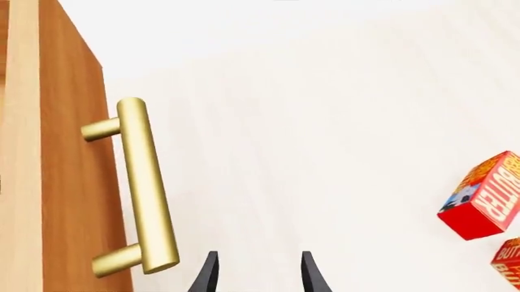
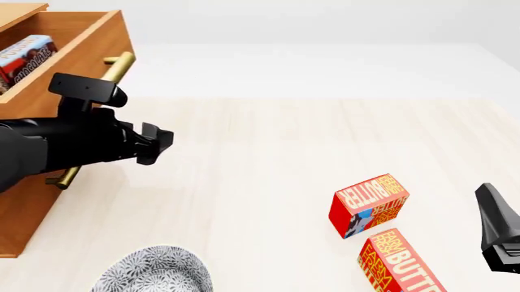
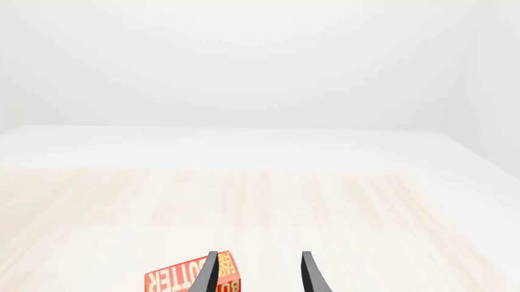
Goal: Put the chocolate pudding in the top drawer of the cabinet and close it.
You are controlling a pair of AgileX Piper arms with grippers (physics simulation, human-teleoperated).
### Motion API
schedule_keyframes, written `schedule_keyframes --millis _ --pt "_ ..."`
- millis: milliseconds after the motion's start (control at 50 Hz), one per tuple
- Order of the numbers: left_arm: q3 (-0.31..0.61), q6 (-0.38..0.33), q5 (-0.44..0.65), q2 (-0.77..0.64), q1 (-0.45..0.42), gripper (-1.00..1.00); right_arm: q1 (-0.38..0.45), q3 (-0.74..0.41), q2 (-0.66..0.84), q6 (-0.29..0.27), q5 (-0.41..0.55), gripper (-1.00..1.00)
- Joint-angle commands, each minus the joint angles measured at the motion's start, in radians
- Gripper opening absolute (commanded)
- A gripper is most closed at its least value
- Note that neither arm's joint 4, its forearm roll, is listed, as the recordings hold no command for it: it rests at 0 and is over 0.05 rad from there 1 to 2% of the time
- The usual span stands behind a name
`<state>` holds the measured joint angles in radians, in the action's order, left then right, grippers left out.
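The chocolate pudding (image 2: 24, 58) lies inside the pulled-out top drawer (image 2: 89, 42) of the cabinet (image 2: 21, 225). The left gripper (image 1: 258, 274) hangs just beside the drawer's brass handle (image 1: 146, 188), fingers spread and empty. The right gripper (image 3: 258, 274) is likewise spread, holding nothing, above a butter box (image 3: 182, 278) on the table (image 2: 268, 140).

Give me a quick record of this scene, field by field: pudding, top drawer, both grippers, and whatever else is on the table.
chocolate pudding: inside the top drawer
top drawer: pulled open, brass handle free
left gripper: open, empty, beside the handle
right gripper: open, empty, near table's right edge
butter boxes: two, right of centre
patterned plate: near edge, left
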<state>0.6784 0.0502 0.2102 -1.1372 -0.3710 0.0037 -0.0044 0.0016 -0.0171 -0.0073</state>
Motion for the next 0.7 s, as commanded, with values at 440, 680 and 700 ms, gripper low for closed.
schedule_keyframes --millis 440,680,700 --pt "0.047 0.021 -0.017 -0.067 0.144 1.0 0.0 0.0 0.0 0.0 0.0 1.0" --pt "0.069 0.027 0.006 -0.06 0.212 1.0 0.0 0.0 0.0 0.0 0.0 1.0" --pt "0.067 0.024 0.004 -0.062 0.218 1.0 0.0 0.0 0.0 0.0 0.0 1.0"
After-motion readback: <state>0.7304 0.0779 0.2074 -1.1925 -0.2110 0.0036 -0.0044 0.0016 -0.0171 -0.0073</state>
